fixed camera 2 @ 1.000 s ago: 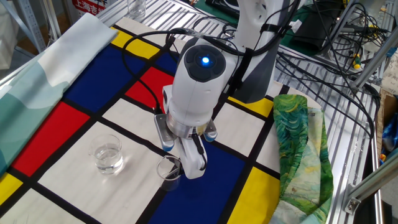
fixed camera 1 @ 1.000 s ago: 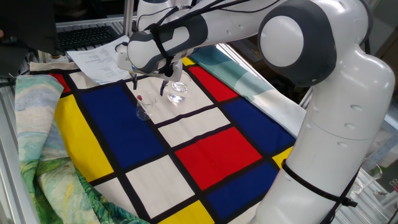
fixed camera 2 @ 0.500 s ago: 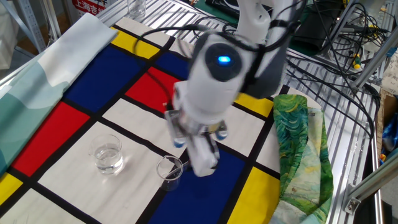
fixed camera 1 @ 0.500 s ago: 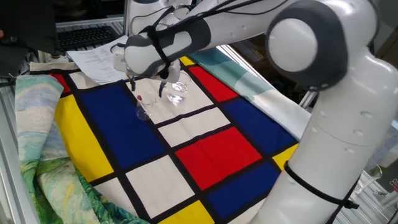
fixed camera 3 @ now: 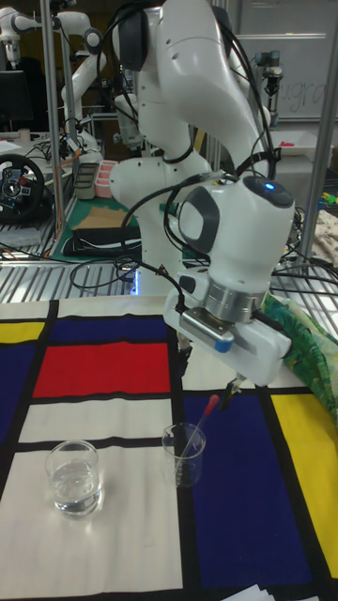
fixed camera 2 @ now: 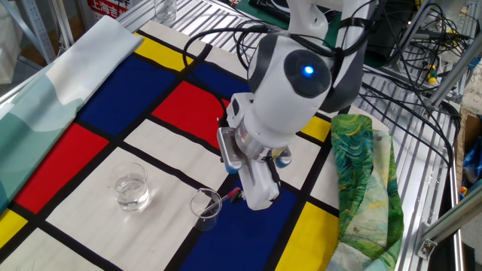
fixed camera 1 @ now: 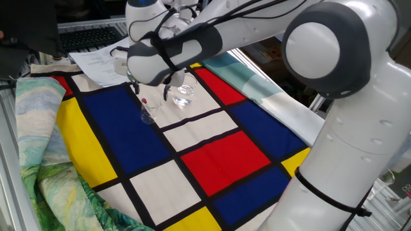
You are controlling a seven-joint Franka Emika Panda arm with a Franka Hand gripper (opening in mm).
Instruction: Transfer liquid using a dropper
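The dropper [fixed camera 3: 197,430] leans in a small clear glass [fixed camera 3: 183,457] on the blue square, its reddish bulb [fixed camera 3: 212,406] sticking up to the right. My gripper [fixed camera 3: 208,374] hangs just above the bulb, open, with one finger on each side and not touching it. A second glass [fixed camera 3: 73,479] stands to the left on the white square, holding the clear liquid [fixed camera 3: 73,490]. In one fixed view the gripper [fixed camera 1: 152,90] sits over the dropper glass [fixed camera 1: 148,114], with the liquid glass [fixed camera 1: 183,95] beside it. In the other fixed view the dropper [fixed camera 2: 226,198] pokes out of its glass [fixed camera 2: 204,207].
The table carries a red, blue, yellow and white checked cloth [fixed camera 2: 90,150]. A green patterned cloth [fixed camera 2: 361,173] is bunched at one side and a pale teal cloth [fixed camera 2: 45,98] lies at the other. Papers [fixed camera 1: 103,61] lie at the far end.
The hand has swung and shifted sideways off the dropper glass, towards the green cloth. The dropper, hidden under it before, now shows leaning in the glass. The glasses have not moved.
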